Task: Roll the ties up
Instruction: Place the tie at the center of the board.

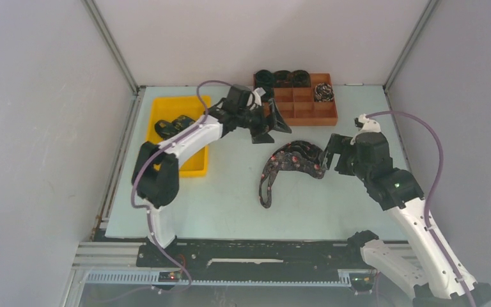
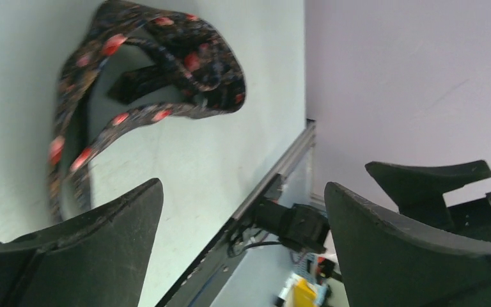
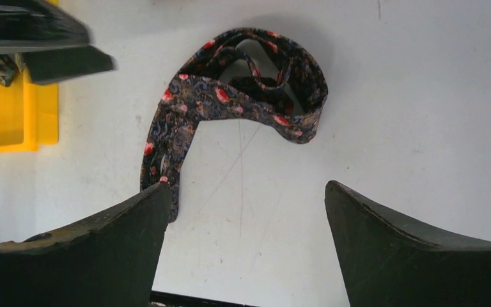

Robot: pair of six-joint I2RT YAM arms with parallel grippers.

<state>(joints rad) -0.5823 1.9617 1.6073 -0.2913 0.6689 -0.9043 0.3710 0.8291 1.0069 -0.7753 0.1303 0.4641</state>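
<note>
The tie (image 1: 282, 161) lies loosely looped on the table (image 1: 230, 198). We see the left gripper (image 1: 272, 130) and right gripper (image 1: 328, 153) near it, both spread wide, holding nothing.

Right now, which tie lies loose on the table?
The red-specked tie, sprawled on the bare table. The others sit in containers: round coils in the orange tray, dark bundles in the yellow bin.
</note>
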